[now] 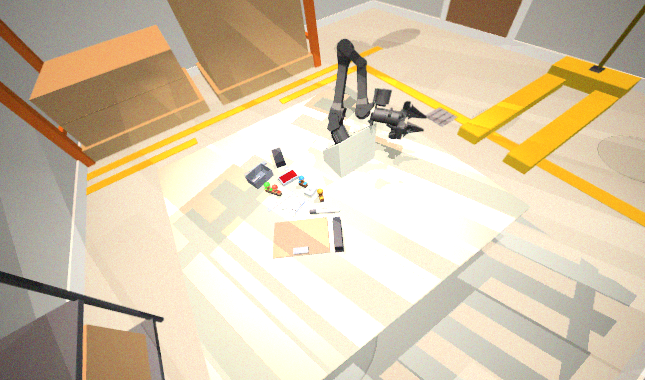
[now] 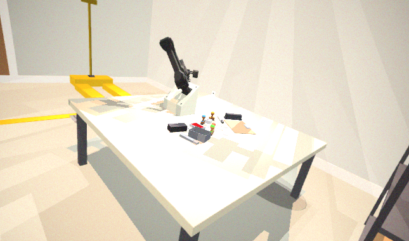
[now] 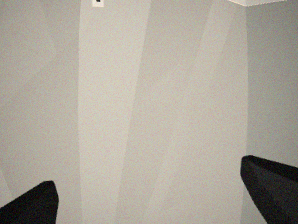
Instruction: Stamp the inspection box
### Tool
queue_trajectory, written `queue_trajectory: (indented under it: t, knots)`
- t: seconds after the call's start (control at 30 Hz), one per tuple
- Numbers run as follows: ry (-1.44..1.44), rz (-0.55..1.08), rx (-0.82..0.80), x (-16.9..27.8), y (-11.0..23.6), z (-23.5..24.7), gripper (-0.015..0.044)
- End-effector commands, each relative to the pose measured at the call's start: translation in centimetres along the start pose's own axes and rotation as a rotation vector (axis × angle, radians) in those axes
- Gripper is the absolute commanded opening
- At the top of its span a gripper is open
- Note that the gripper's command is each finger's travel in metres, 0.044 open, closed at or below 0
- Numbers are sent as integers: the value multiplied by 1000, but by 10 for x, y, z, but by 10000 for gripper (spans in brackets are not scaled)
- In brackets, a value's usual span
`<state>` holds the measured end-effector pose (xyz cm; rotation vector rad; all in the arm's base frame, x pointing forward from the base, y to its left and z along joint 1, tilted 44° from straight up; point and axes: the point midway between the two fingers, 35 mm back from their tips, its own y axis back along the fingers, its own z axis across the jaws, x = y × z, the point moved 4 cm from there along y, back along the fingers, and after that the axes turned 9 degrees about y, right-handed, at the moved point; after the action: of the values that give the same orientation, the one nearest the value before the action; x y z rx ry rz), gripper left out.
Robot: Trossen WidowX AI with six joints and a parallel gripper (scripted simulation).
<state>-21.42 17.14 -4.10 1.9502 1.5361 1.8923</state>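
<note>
Dark grey and spread wide on nothing, the gripper (image 1: 419, 123) points away from the work, over the far side of the white pedestal (image 1: 352, 152), likely a parked pose with no stamp approached yet. Out on the table (image 2: 187, 177) four small stamps stand clustered: green-topped (image 1: 267, 186), red-topped (image 1: 275, 189), blue-topped (image 1: 301, 180) and yellow-topped (image 1: 320, 193). Which reads PASS I cannot tell, though they stand handily between one red ink pad (image 1: 287, 177) and one white card (image 1: 289, 204).
</note>
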Motion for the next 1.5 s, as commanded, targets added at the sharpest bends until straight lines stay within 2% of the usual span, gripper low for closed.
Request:
queue_trajectory:
  t: [0.0,0.2,0.47,0.77,1.0,1.17,1.33,1.47]
  knots:
    - [-13,0,-8,1,-1,2,374]
    - [-422,31,-255,21,-16,70,226]
    - [-1050,194,-623,38,-3,182,226]
    - [-1629,480,-967,27,57,290,226]
    - [-1844,627,-1105,13,95,329,226]
    - [-1987,744,-1226,-2,134,355,226]
    - [-2170,932,-1337,-15,170,377,226]
    - [-2363,1196,-1468,-36,221,398,226]
